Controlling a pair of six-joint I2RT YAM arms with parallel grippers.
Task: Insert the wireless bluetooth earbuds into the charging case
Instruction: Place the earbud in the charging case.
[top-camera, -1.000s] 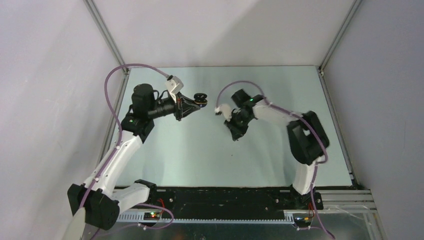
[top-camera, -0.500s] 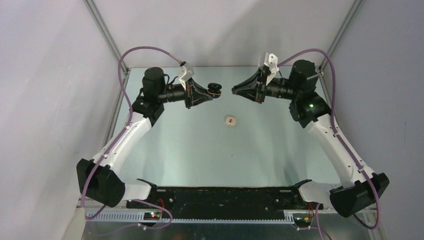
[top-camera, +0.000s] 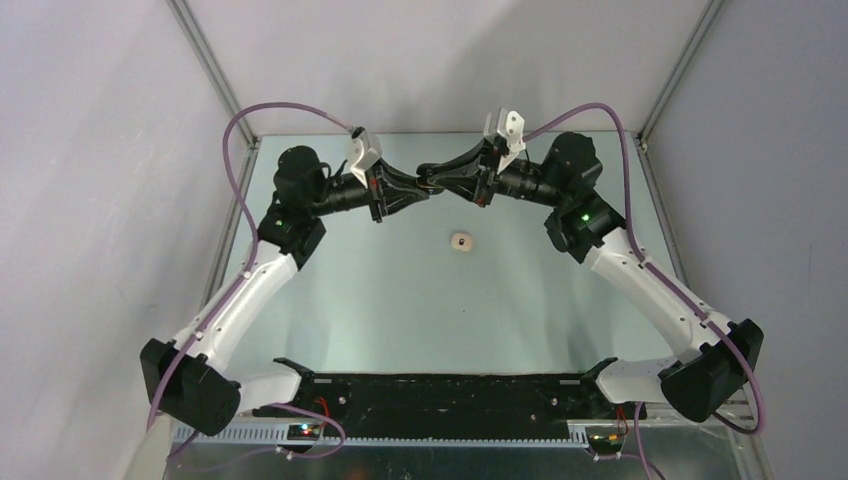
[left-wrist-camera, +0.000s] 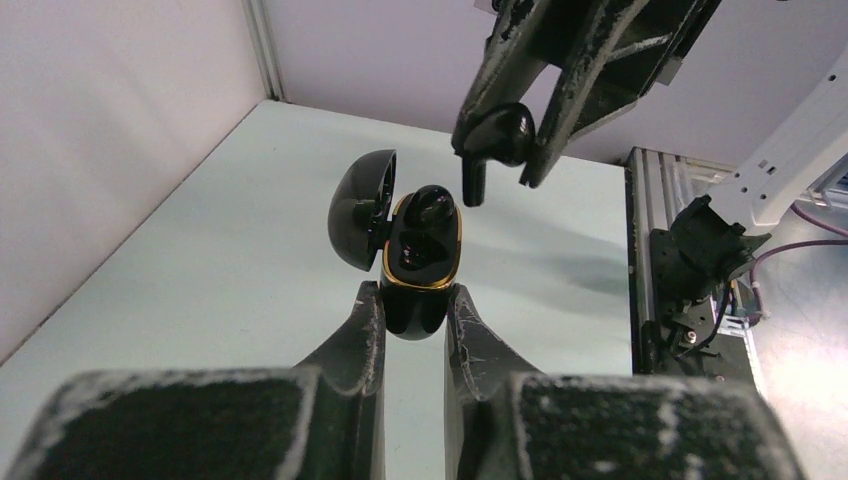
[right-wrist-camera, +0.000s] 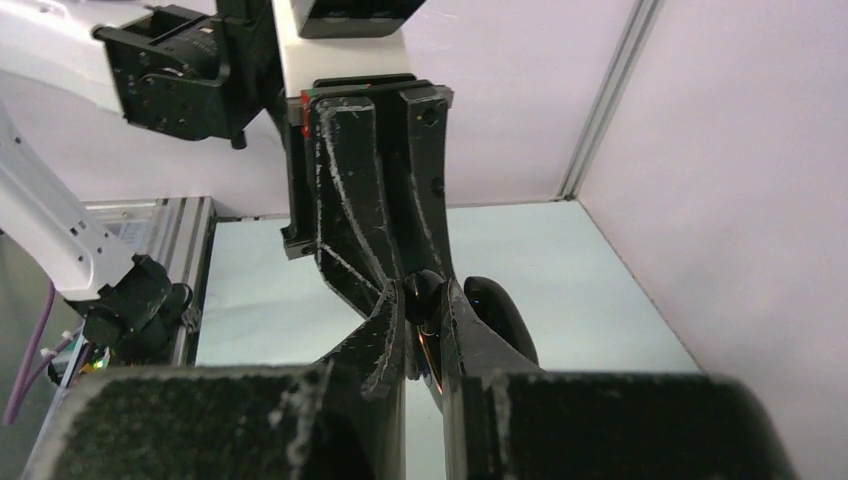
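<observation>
My left gripper (left-wrist-camera: 412, 300) is shut on the lower body of a black charging case (left-wrist-camera: 420, 265) with a gold rim, held up off the table. Its lid (left-wrist-camera: 360, 205) hangs open to the left. One black earbud (left-wrist-camera: 430, 205) sits in a well of the case. My right gripper (right-wrist-camera: 423, 295) is shut on a second black earbud (left-wrist-camera: 497, 135); its stem points down just above the case's open mouth. In the top view the left gripper (top-camera: 418, 193) and right gripper (top-camera: 440, 178) meet tip to tip above the table's far middle.
A small cream-white rounded piece (top-camera: 461, 241) lies on the pale green table (top-camera: 400, 300) below the two grippers. White walls close the table at back and sides. The arm bases stand along the near edge.
The right gripper rose from the table near the cream-white piece, swung to the back, then moved left until its earbud reached the case. The left gripper with the case shifted slightly.
</observation>
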